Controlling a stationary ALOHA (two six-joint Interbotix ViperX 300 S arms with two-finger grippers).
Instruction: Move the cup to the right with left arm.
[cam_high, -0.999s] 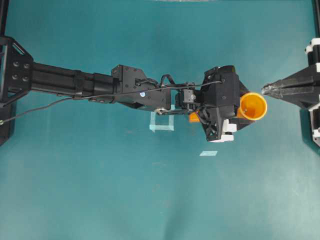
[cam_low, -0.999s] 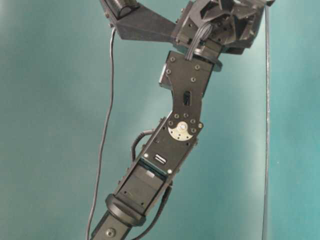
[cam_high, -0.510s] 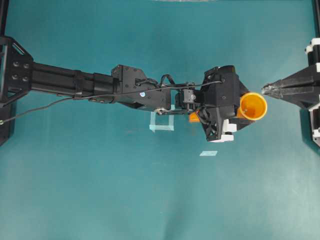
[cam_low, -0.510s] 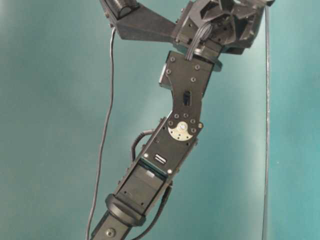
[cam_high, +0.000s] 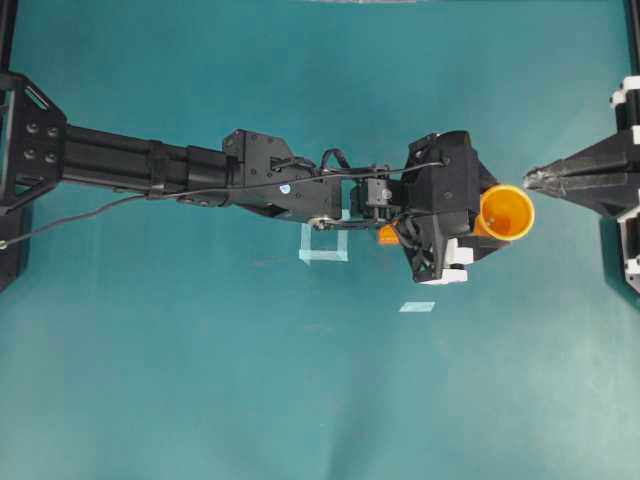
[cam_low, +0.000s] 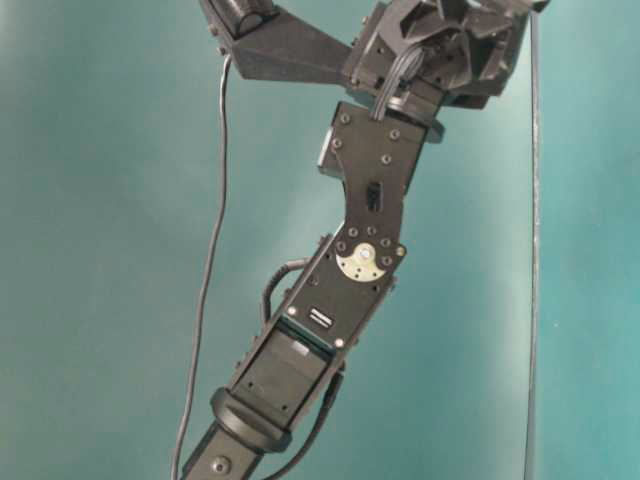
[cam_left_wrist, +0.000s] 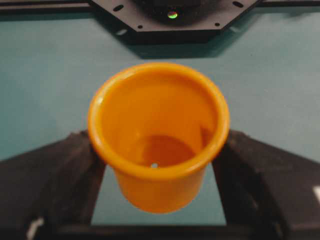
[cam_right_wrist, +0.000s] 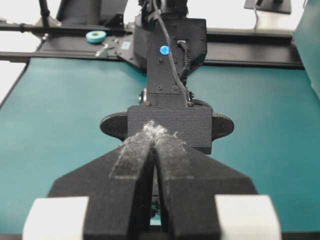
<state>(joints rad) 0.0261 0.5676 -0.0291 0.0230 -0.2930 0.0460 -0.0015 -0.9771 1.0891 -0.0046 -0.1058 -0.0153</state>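
While the long black jointed left arm (cam_high: 200, 170) lies stretched across the teal table (cam_high: 200, 380) from the left edge of the overhead view, its black two-finger left gripper (cam_left_wrist: 159, 165) with white clips has its fingers set wide around the small round orange-yellow plastic cup (cam_high: 506, 212). In the left wrist view one dark finger (cam_left_wrist: 55, 175) stands on each side of the cup's wall, touching or just beside it; the cup is upright, mouth up, its bright rim unbroken and its inside bare apart from a pale speck at the bottom. Whether the cup rests on the table or is lifted off it cannot be told. From overhead the cup sits right of the table's middle, at the far tip of the left gripper and near the pointed tip of the right gripper (cam_high: 528, 180), with a strip of bare table between them. That right gripper, a black wedge with white blocks, has its padded fingers (cam_right_wrist: 135, 165) pressed together with nothing between them. A small orange cube (cam_high: 388, 236) peeks out from under the left wrist, touching its shadowed underside in view. Beneath the forearm lies a pale tape square (cam_high: 324, 243), and a small pale tape strip (cam_high: 417, 307) lies apart, lower down. A thin black cable (cam_high: 70, 218) trails from the arm toward the left edge.
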